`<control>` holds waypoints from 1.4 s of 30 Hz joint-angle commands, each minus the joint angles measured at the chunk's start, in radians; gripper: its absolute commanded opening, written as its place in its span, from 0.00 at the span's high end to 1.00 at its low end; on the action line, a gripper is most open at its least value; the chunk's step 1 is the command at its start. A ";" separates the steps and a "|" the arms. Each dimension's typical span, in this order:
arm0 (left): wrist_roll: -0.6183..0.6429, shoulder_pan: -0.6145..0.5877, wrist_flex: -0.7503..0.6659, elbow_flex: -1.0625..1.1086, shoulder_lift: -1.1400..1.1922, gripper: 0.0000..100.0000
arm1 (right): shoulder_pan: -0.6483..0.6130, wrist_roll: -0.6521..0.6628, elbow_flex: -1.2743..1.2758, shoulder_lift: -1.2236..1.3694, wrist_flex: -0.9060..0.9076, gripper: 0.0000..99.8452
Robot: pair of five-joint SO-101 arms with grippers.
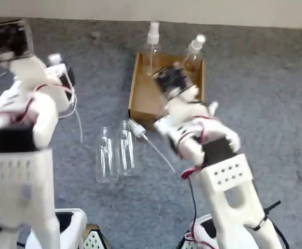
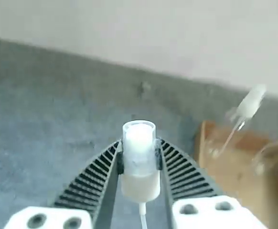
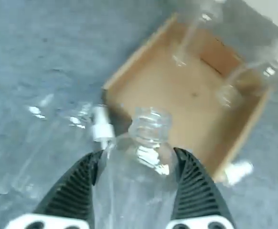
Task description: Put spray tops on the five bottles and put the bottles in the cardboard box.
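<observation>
No legible text, labels, numbers or signs; bottles (image 1: pixel 105 155), cardboard box (image 1: pixel 135 85) unmarked

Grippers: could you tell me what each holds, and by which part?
Left gripper clamps a spray top by its head; right gripper holds an uncapped bottle at its shoulder.

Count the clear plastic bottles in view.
5 clear plastic bottles: two with spray tops in the brown cardboard box, two open ones side by side on the grey table, one held in the right gripper.
</observation>
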 commanded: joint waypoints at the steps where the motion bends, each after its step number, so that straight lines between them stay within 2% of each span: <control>1: 0.097 0.015 -0.032 0.015 -0.166 1.00 | -0.099 -0.011 0.015 -0.048 -0.105 1.00; 6: 0.224 -0.012 -0.158 0.150 -0.328 1.00 | -0.185 -0.003 0.107 -0.056 -0.225 1.00; 11: 0.333 -0.088 -0.272 0.326 -0.476 1.00 | -0.252 -0.009 0.226 -0.058 -0.246 1.00; 15: 0.391 -0.127 -0.304 0.455 -0.593 1.00 | -0.311 -0.011 0.283 -0.062 -0.398 1.00; 21: 0.397 -0.131 -0.325 0.558 -0.704 1.00 | -0.328 -0.011 0.461 -0.125 -0.558 1.00; 28: 0.407 -0.104 -0.431 0.633 -0.707 1.00 | -0.363 -0.009 0.530 -0.260 -0.556 1.00; 32: 0.408 -0.035 -0.425 0.634 -0.707 1.00 | -0.392 -0.009 0.549 -0.282 -0.556 1.00; 39: 0.407 -0.013 -0.417 0.676 -0.716 1.00 | -0.390 -0.009 0.547 -0.282 -0.556 1.00; 42: 0.407 0.033 -0.376 0.699 -0.716 1.00 | -0.390 -0.009 0.547 -0.283 -0.556 1.00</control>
